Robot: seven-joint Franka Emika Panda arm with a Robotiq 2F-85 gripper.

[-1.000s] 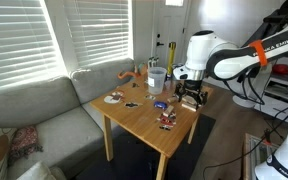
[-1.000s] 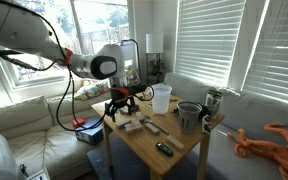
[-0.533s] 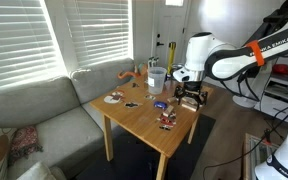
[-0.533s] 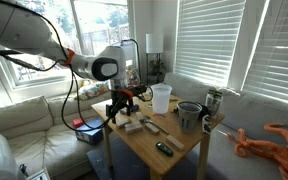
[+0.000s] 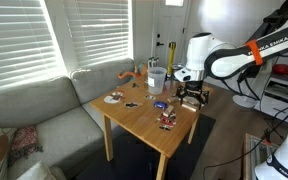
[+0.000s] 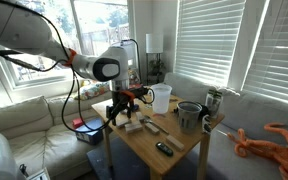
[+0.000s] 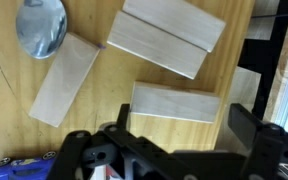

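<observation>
In an exterior view, the Franka arm (image 5: 224, 55) hangs its fingers (image 5: 183, 99) low over one side of a wooden desk (image 5: 144, 128), with a clear cup (image 5: 156, 78) just beside them.

In an exterior view, the fingers stand spread and empty above a cluster of wooden blocks (image 6: 136, 126) near the desk's edge. The cup and a grey mug (image 6: 189, 116) stand close behind (both look within range of a careless swing of the arm).

In the wrist view, the nearest block (image 7: 176, 104) lies flat on the desk, just ahead of the parted fingers, which grip nothing. A joined pair of blocks (image 7: 172, 40) sits just beyond it, a slanted block (image 7: 66, 82) lies to its left, and a shiny metal piece (image 7: 41, 25) is further off.

The likely trouble is crowding. With the blocks this close together, a finger coming down off line could land on the nearest block's top. It could also catch a neighbour and shove it askew. The desk's edge appears near on the right, so a sideways nudge could tip a block over it.
</observation>
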